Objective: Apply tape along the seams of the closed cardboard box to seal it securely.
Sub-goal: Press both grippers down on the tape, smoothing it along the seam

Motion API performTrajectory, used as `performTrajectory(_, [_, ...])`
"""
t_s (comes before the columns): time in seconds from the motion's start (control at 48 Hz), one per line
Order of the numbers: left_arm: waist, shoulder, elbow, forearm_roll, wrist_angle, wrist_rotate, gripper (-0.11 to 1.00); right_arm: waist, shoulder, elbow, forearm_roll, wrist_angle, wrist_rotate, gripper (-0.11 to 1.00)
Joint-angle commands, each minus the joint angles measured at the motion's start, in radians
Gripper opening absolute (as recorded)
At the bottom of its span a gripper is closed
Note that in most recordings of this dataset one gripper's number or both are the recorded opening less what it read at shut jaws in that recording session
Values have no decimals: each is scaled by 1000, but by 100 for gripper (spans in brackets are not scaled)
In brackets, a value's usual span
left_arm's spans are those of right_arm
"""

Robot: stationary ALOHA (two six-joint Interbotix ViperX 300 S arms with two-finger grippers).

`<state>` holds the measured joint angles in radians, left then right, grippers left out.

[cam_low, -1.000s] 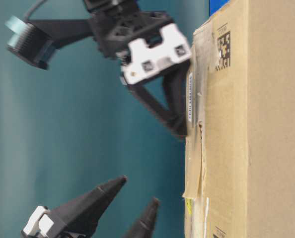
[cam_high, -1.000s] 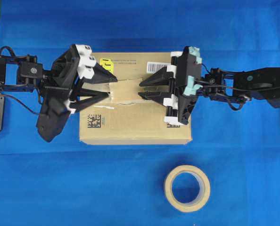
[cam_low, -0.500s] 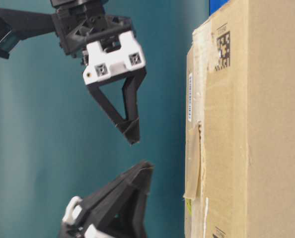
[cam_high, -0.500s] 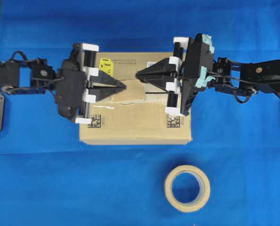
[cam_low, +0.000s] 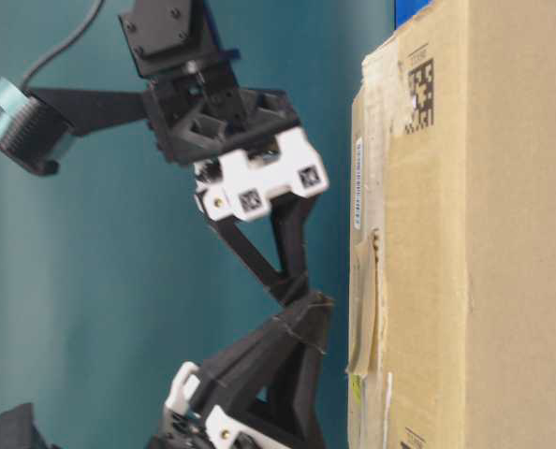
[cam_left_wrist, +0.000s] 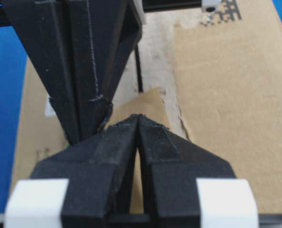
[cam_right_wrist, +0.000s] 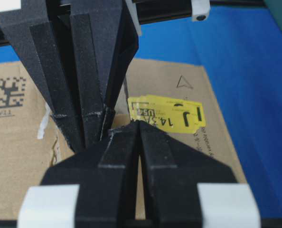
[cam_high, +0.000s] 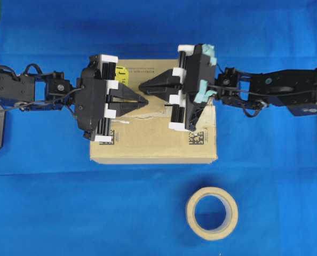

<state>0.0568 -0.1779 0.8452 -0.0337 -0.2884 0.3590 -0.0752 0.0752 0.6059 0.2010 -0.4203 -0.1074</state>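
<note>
Nearest, by the front edge of the blue table, the tape roll lies well apart from the work. Behind it stands the cardboard box. The tape lies mid-top over the seams, one end curling up off the board in the table-level view. Above it the left gripper and right gripper hover tip to tip, each with its jaws pressed together and holding nothing, clear of the box top. To do this step well, I judge, bring one closed tip down flat on the curled end and stroke outward along the slit. Farther back, the yellow sticker marks the box's far edge.
</note>
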Motion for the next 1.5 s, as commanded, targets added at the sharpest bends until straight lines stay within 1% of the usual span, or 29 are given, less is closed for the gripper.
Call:
performTrajectory(0.0, [3,6,5,-2,-34,-31,0,-2,8,-26,2,-5,6,-1])
performTrajectory(0.104, [11,26,26,-3,-63,-71,0,0,29,-26,5,0,14,-1])
performTrajectory(0.208, [28,34,48,-2,-86,-141,0,6,48,-18,9,28,20,-1])
performTrajectory(0.354, [37,51,81,-3,-97,-206,0,12,43,11,28,58,28,-1])
performTrajectory(0.438, [37,64,98,-6,-103,-218,0,12,32,32,41,58,28,-1])
performTrajectory(0.604, [37,72,133,-11,-104,-278,0,12,-5,97,71,58,28,-1])
performTrajectory(0.708, [40,63,156,-9,-104,-299,0,14,-23,132,89,54,28,-1])
performTrajectory(0.875, [51,41,186,-9,-104,-322,0,14,-48,155,95,44,28,-1])
performTrajectory(0.979, [51,32,173,-9,-104,-325,0,14,-69,149,94,43,20,-1])
performTrajectory(1.229, [38,-52,94,-5,-95,-308,0,12,-152,112,84,38,-6,-1])
performTrajectory(1.375, [34,-43,61,2,-101,-290,0,11,-135,81,84,31,-21,-1])
performTrajectory(1.479, [15,-17,32,2,-101,-272,0,11,-104,52,84,31,-25,-1])
